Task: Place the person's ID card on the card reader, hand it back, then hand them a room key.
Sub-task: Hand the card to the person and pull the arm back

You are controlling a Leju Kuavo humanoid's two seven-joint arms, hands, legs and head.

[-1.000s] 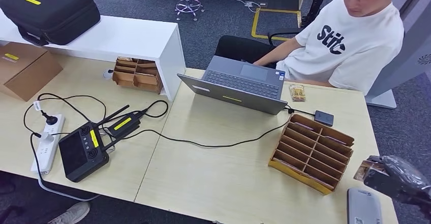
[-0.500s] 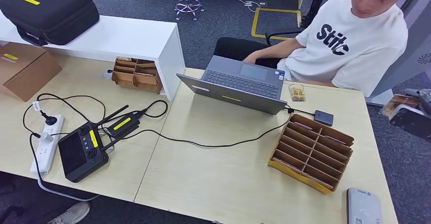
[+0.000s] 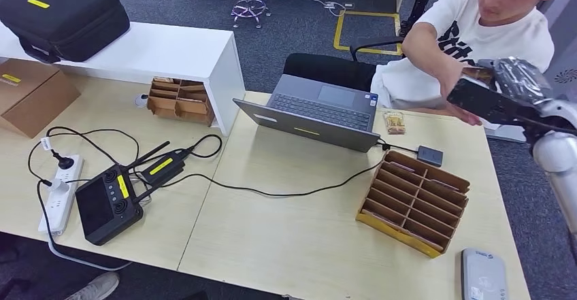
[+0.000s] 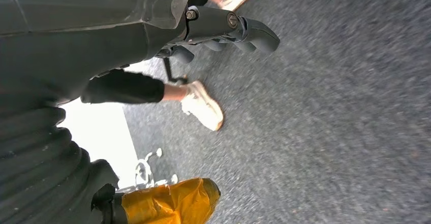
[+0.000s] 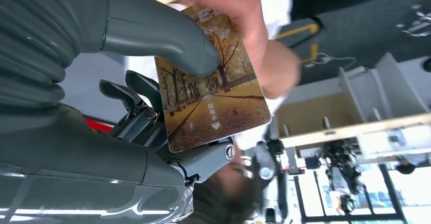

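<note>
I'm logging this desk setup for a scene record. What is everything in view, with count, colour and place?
laptop: one, grey, open, far middle of desk
card organiser: one, tan, right of desk
card reader: one, grey, near right corner
second organiser: one, tan, beside white shelf
white shelf: one, far left
black case: one, on shelf
cardboard box: one, brown, far left
controller: one, black, left near edge
power strip: one, white, left edge
card: one, autumn-tree print, pinched by right robot hand
person's hand: one, reaching the card
left robot hand: one, dark, hanging over floor
</note>
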